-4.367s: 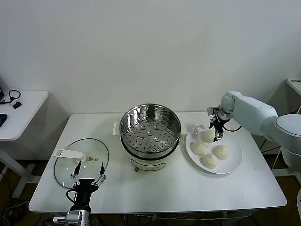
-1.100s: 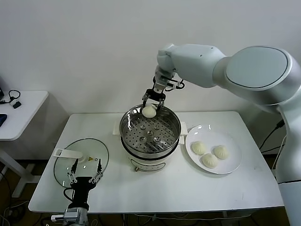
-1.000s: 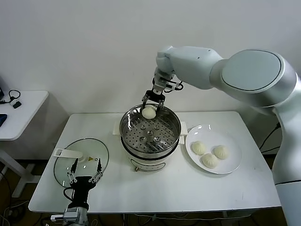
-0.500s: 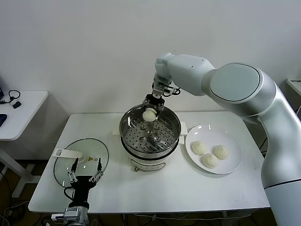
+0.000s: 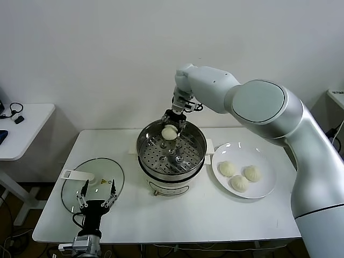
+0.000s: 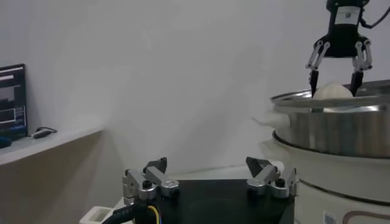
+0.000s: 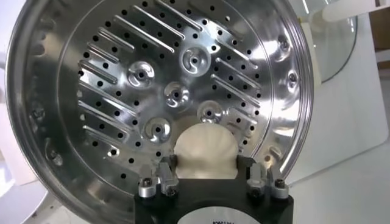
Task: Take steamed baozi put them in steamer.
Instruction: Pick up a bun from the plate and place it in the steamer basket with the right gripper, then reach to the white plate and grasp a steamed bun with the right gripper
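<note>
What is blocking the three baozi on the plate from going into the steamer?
Nothing visible. The steamer is uncovered, its glass lid lying off to the left. The right gripper is above one bun at the far rim, leaving most of the tray bare.

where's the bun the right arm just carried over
In the head view it is inside the steamer, above the perforated tray at the far side: the baozi sits between the right gripper's fingers, left of the white plate.

In front of me the white table (image 5: 177, 215) carries a round white plate (image 5: 267, 185) on my right side. On my left side a flat glass lid (image 5: 78, 191) with a white handle (image 5: 78, 174) lies near the front edge. Farther left stands a second white table (image 5: 24, 126) with black earphones (image 5: 16, 112) on it.
</note>
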### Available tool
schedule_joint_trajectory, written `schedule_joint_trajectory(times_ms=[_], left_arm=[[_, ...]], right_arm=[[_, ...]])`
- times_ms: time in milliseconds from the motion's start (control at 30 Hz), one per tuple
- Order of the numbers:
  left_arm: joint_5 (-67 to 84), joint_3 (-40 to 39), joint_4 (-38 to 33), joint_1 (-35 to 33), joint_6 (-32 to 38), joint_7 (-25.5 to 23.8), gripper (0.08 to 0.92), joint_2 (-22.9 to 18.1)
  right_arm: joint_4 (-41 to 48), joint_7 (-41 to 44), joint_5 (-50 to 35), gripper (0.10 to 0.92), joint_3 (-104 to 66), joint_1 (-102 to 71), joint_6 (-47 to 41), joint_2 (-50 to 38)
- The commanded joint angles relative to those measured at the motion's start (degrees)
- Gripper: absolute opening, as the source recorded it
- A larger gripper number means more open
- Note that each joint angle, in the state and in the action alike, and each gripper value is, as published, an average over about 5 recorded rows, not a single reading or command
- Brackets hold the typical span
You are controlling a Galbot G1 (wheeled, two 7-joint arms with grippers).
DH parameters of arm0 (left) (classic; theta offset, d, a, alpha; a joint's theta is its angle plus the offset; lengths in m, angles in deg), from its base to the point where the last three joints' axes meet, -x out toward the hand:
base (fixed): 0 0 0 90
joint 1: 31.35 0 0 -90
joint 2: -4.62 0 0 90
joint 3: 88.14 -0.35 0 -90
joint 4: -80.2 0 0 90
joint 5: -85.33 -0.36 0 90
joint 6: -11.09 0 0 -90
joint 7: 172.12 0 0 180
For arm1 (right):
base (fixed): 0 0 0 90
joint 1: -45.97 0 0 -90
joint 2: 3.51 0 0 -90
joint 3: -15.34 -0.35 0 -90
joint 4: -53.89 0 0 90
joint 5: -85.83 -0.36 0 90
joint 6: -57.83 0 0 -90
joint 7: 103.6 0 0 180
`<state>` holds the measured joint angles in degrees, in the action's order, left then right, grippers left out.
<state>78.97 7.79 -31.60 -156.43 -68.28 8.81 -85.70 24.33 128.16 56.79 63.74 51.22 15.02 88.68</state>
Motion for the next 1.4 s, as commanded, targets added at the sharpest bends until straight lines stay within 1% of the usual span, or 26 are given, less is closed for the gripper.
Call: schedule_joint_trajectory(times_ms=[33, 100, 167, 333, 533, 767, 933, 1000, 1100, 1400], left_arm=[[-0.14, -0.09, -0.15, 0.04, 0.1, -0.03, 0.823, 0.15], [-0.16, -0.06, -0.27, 0.05, 0.11, -0.06, 0.823, 0.22], [-0.16, 0.02, -0.37, 0.06, 0.08, -0.05, 0.823, 0.26], [-0.15, 0.0, -0.77, -0.02, -0.06, -0.07, 0.823, 0.3], [-0.23, -0.16, -1.13, -0.09, -0.27, -0.15, 0.823, 0.21], [-0.35, -0.2, -1.43, -0.4, -0.47, -0.22, 0.823, 0.15], [-0.36, 0.02, -1.61, -0.77, -0.63, -0.22, 0.823, 0.19], [-0.37, 0.08, -1.61, -0.85, -0.71, -0.24, 0.823, 0.19], [-0.38, 0.05, -1.67, -0.88, -0.83, -0.29, 0.823, 0.13], [-0.34, -0.11, -1.45, -0.67, -1.07, -0.32, 0.823, 0.11]], right_arm=[[0.72, -1.15, 0.1, 0.759, -0.44, -0.63, 2.81, 0.7], [0.6, -1.23, 0.11, 0.8, -0.56, -0.69, 2.81, 0.69], [0.32, -1.18, 0.08, 0.817, -0.6, -0.39, 2.81, 0.58], [-1.4, -0.7, -0.37, 0.822, 0.08, 2.0, 2.81, -0.69], [-7.06, 0.1, -3.0, 0.823, 3.43, 7.64, 2.81, -4.25], [-14.78, 0.12, -8.45, 0.823, 8.51, 13.18, 2.81, -9.47], [-22.09, -0.04, -16.74, 0.823, 14.11, 17.42, 2.18, -13.44], [-25.17, -0.4, -19.0, 0.823, 16.57, 19.63, -0.35, -15.1], [-28.68, -1.47, -20.56, 0.823, 19.36, 22.29, -6.87, -17.32], [-35.37, -2.33, -23.82, 0.823, 22.09, 26.83, -26.69, -23.84]])
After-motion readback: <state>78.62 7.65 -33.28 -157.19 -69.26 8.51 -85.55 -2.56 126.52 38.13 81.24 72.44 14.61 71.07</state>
